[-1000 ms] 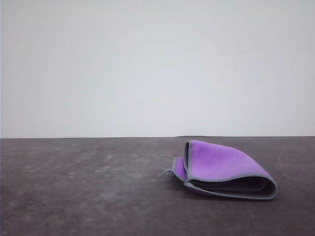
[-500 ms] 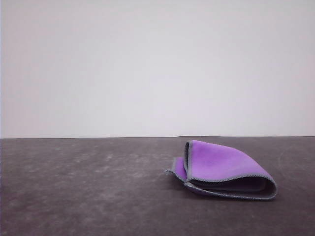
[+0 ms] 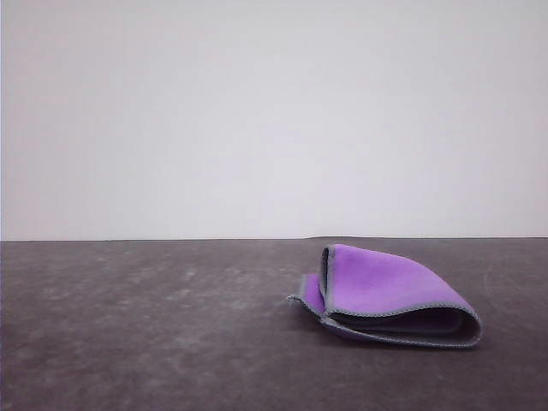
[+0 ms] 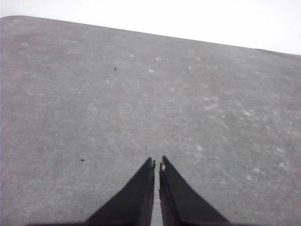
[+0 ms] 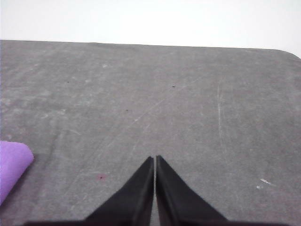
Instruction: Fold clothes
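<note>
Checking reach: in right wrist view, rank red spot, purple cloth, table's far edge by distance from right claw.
1. Red spot: beside the right claw tips.
2. Purple cloth: beyond the spot, same side.
3. Table's far edge: well ahead.

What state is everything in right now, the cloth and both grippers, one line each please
cloth: folded over loosely, purple face out, top layer bulging up, lying on the table, not held.
left gripper: shut, empty, above bare table.
right gripper: shut, empty, apart from the cloth.
</note>
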